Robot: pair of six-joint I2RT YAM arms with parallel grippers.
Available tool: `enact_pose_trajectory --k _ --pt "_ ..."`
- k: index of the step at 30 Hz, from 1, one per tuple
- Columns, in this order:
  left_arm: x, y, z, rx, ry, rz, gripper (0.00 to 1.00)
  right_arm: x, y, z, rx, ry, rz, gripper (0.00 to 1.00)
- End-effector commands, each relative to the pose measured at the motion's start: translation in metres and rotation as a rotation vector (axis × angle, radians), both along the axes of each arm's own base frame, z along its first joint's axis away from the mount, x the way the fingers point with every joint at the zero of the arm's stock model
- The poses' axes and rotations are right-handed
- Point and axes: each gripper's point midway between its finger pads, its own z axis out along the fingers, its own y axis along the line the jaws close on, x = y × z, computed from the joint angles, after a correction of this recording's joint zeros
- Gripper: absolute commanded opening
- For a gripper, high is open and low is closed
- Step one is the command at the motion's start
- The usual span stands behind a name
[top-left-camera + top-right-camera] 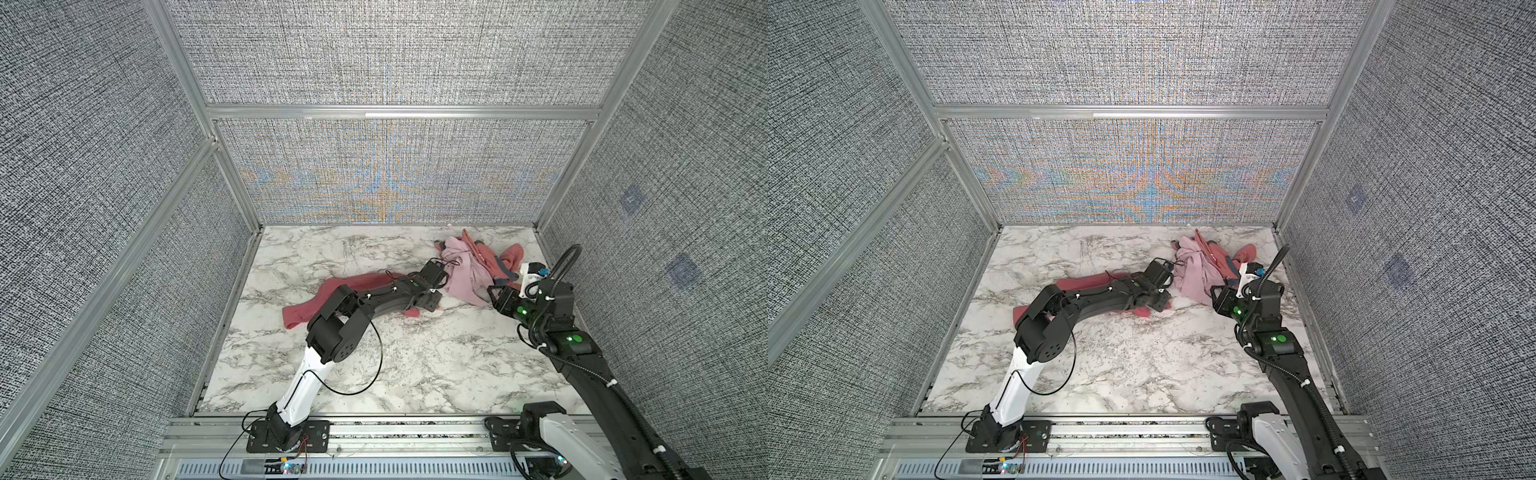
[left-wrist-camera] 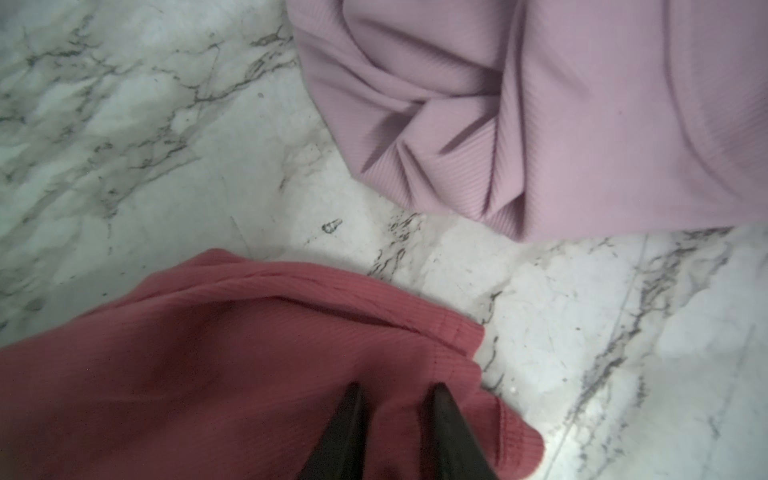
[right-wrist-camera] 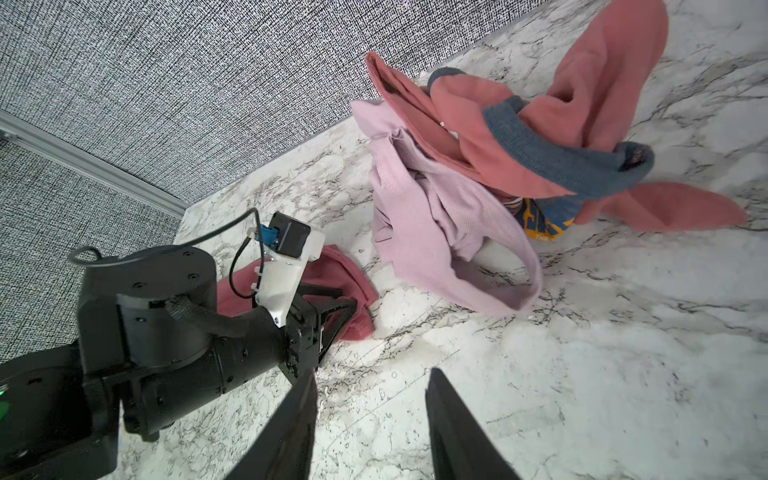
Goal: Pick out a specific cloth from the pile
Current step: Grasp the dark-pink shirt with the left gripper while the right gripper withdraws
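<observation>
The cloth [image 1: 332,291] lies stretched across the middle of the table [image 1: 374,365]. One end points toward the left edge and the other stops just short of the pile [image 1: 469,270] in the far right corner, with bare marble between. The left claw [image 2: 397,388] is down on that end, fingers close together with a fold pinched between them. I judge it best to lift gently, then draw toward the left edge, clear of the pale pink garment [image 2: 540,124]. The right claw [image 3: 372,372] hangs open and empty beside the pile. No container shows; everything lies straight on the table.
</observation>
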Motion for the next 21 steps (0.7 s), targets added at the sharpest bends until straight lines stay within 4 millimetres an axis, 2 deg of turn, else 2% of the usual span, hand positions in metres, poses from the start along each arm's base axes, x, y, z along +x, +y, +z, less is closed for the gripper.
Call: enact_pose_trajectory --k 1,3,7,10,13,15,18,21 --pt "-0.002 0.008 -0.004 0.033 0.008 0.030 0.13 0.001 -0.002 0.003 -0.001 -0.006 -0.007 0.45" --pt "0.000 0.009 0.004 0.016 -0.012 0.042 0.00 0.001 -0.002 0.002 -0.002 -0.005 -0.008 0.45" --pt "0.003 0.011 0.040 -0.056 -0.067 0.072 0.00 -0.001 -0.003 -0.001 0.004 0.001 -0.019 0.45" --pt "0.004 0.012 0.083 -0.131 -0.132 0.083 0.00 0.000 -0.002 0.001 0.009 -0.001 -0.015 0.45" --pt "0.009 0.023 0.129 -0.195 -0.204 0.120 0.00 0.000 -0.002 0.001 0.016 -0.003 -0.016 0.45" --pt "0.012 0.034 0.158 -0.252 -0.236 0.151 0.00 0.000 -0.002 0.000 0.028 -0.001 -0.021 0.45" --pt "0.016 0.057 0.188 -0.333 -0.269 0.190 0.00 0.003 0.002 0.002 0.042 -0.006 -0.005 0.45" --pt "0.022 0.091 0.206 -0.391 -0.306 0.254 0.00 0.008 0.005 0.008 0.058 -0.026 0.002 0.45"
